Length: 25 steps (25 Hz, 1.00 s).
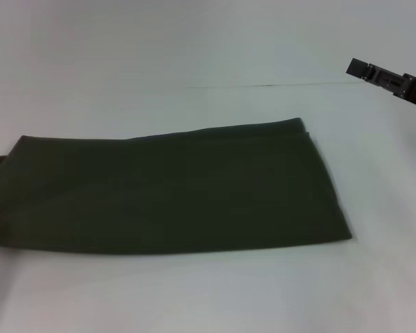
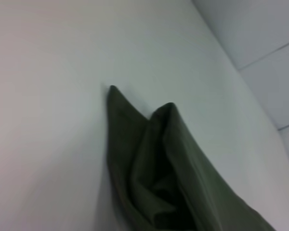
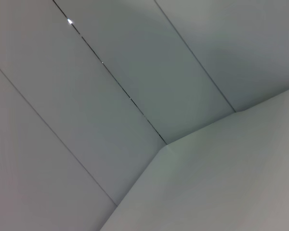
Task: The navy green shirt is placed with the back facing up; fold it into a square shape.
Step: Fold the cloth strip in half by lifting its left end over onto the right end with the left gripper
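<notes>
The navy green shirt (image 1: 173, 191) lies flat on the white table (image 1: 194, 291), folded into a long dark olive band that runs from the left edge of the head view to the centre right. The left wrist view shows one layered end of the shirt (image 2: 159, 173) up close, with folds standing open. My right gripper (image 1: 388, 80) hangs above the table at the far right, well clear of the shirt's right end. The left gripper does not show in any view.
The white table spreads around the shirt, with a thin seam (image 1: 263, 85) behind it. The right wrist view shows only white panels and a corner (image 3: 166, 144).
</notes>
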{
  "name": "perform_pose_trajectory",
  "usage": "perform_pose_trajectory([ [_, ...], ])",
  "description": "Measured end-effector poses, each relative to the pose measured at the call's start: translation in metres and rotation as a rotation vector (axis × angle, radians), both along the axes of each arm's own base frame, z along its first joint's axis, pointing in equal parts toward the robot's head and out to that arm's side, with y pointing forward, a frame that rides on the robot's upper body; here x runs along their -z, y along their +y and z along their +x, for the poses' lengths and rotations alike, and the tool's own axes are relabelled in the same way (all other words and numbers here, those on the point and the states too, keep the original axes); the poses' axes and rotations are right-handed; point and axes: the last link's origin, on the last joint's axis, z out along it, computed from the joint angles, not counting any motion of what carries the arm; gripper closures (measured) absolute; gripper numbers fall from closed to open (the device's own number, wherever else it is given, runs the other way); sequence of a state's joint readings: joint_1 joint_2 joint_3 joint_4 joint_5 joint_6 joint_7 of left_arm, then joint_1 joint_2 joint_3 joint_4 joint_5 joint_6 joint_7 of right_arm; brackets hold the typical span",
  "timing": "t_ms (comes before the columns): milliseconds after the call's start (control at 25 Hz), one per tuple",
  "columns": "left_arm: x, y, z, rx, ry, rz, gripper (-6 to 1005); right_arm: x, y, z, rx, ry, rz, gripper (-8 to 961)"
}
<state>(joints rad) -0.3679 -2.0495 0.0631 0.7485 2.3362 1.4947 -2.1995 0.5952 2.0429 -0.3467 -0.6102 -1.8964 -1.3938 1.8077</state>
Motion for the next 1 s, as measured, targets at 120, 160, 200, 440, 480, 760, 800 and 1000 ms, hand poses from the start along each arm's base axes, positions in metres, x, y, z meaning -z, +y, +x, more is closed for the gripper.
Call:
perform_pose_trajectory([
  [120, -0.007, -0.002, -0.007, -0.026, 0.033, 0.008, 988, 0.0, 0.001, -0.001, -0.002, -0.001, 0.001, 23],
  [160, -0.01, -0.003, -0.01, -0.037, 0.047, 0.013, 987, 0.0, 0.001, -0.001, -0.002, -0.001, 0.001, 23],
  [200, -0.012, -0.003, -0.012, -0.046, 0.058, 0.017, 987, 0.0, 0.001, -0.001, -0.003, -0.002, 0.002, 23],
  [440, -0.02, -0.006, -0.019, -0.073, 0.089, 0.032, 987, -0.002, 0.001, 0.0, 0.001, -0.002, 0.008, 23],
  [480, -0.021, -0.006, -0.019, -0.073, 0.089, 0.032, 987, -0.002, 0.001, 0.001, 0.002, -0.002, 0.009, 23],
  [760, -0.02, 0.005, 0.007, 0.044, -0.007, 0.025, 987, -0.003, -0.002, 0.005, 0.01, -0.005, 0.011, 22],
  [800, -0.019, 0.009, 0.018, 0.097, -0.042, 0.026, 987, -0.003, -0.003, 0.006, 0.013, -0.006, 0.012, 22],
  [1000, -0.007, 0.039, 0.088, 0.416, -0.218, -0.009, 987, -0.003, -0.01, 0.013, 0.017, -0.006, 0.022, 22],
])
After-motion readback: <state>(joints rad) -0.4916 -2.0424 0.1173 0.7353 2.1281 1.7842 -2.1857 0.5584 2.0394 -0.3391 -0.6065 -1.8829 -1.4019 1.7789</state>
